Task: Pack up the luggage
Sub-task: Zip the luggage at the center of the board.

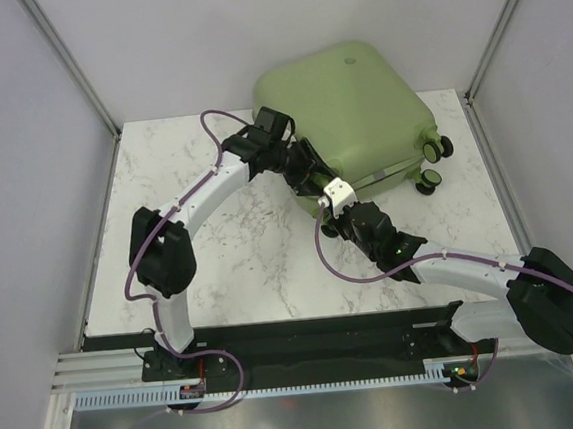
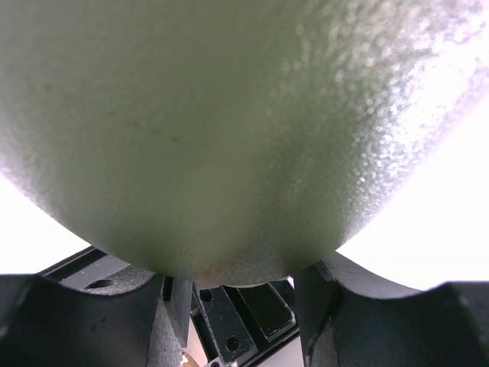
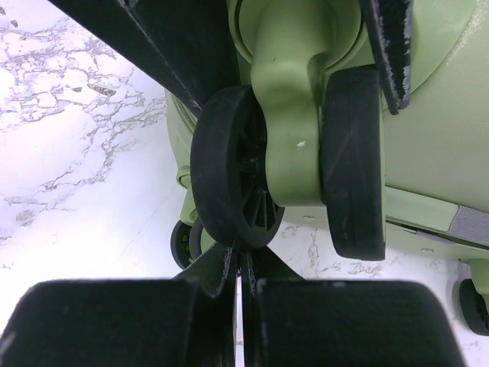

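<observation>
While the luggage point(image 1: 357, 103) lies flat on its broad face at the far right of the marble-patterned table point(image 1: 220, 260), its shell looks closed in the top view and no contents show. The step in hand is therefore judged to be securing the case before the lid can be opened. The round emblem point(image 1: 350, 61) faces up and the wheeled end faces the near right.

Left gripper point(image 1: 306, 171): positioned at the near-left edge of the case. In the left wrist view the rounded green shell fills the view above the two fingers point(image 2: 84, 321). The jaws stand partly apart and appear to bear on the corner caster's green mount from both sides. Treat this as a clamp on the luggage.

Right gripper point(image 3: 241, 294): jaws together, just below a twin-wheel caster point(image 3: 229, 176) at the near corner. Whether anything thin is pinched between the tips cannot be told.

Recommended practice, as judged:
1. Hold the left clamp square to the mount. The smooth, curved surface is likely to slip if the jaws tilt.
2. Direct the closed right tips at the seam point(image 1: 388, 172), not at the caster, which probably swivels and gives no firm purchase.
3. Move slowly, because the case may slide or pivot on the table
</observation>
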{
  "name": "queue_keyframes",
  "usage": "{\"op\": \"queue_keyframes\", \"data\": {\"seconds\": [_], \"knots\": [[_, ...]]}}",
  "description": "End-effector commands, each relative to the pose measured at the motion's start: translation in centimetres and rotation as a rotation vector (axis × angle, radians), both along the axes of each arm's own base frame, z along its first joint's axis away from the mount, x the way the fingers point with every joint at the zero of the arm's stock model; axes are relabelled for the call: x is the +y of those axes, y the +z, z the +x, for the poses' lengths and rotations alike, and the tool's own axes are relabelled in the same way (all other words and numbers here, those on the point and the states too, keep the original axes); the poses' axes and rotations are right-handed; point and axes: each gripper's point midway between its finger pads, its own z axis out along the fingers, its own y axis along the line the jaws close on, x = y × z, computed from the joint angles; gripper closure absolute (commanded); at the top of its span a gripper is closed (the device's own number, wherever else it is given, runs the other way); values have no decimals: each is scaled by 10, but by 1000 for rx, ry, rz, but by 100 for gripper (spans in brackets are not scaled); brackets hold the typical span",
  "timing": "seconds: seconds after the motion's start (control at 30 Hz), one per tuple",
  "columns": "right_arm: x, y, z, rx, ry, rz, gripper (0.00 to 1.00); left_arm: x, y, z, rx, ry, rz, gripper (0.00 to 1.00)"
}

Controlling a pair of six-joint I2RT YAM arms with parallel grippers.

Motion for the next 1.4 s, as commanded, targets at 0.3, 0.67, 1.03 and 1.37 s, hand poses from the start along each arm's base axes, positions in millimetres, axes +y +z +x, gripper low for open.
{"op": "queue_keyframes", "data": {"seconds": [0.3, 0.67, 1.03, 1.37], "knots": [[95, 42, -63, -10, 467, 205, 100, -94, 58, 23, -212, -224, -494, 98], [81, 36, -63, 21, 398, 213, 100, -51, 45, 1, -250, -267, -452, 46], [77, 27, -57, 59, 343, 209, 100, 19, 48, 4, -378, -255, -420, 26], [80, 19, -54, 82, 333, 190, 100, 108, 34, 14, -534, -196, -306, 27]]}}
